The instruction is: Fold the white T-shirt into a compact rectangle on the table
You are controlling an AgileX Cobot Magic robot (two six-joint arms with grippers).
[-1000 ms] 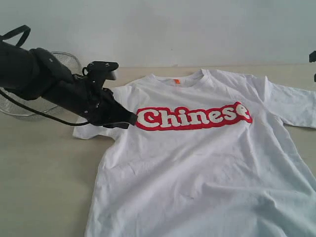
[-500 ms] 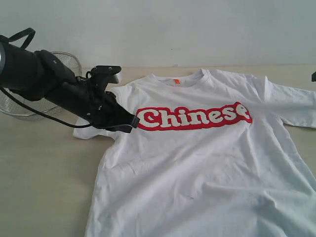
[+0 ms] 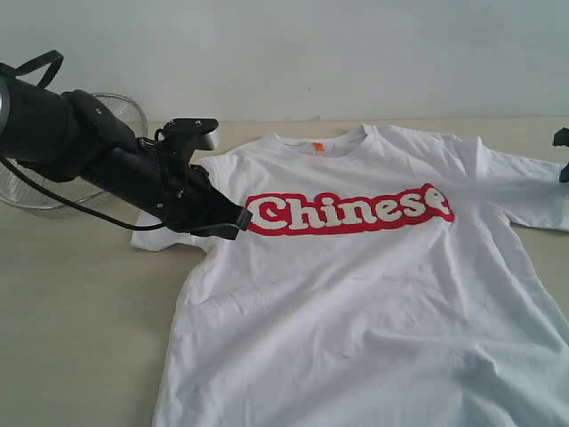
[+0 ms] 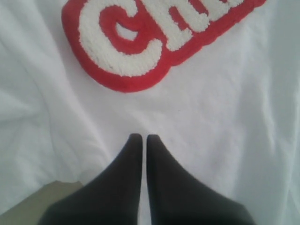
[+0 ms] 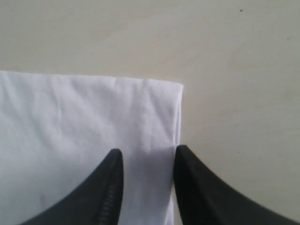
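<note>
Left wrist view, closed left end effector (image 4: 140, 137), white T-shirt (image 4: 225, 108) beneath

Shirt (image 3: 373, 294) lies spread flat on the table (image 3: 80, 338), front up, collar at the far side and the hem running off the near edge of the exterior view. Lettering (image 3: 348, 212) runs across the chest, with the tag (image 3: 318, 146) behind it at the collar. Basket (image 3: 36, 191) sits far left on the table, behind the left arm. Left gripper (image 3: 240, 218) reaches in over that side's sleeve, tip just beside the lettering's first letter. Right gripper (image 5: 146, 157) is at the far right, over the other sleeve's end.
</note>
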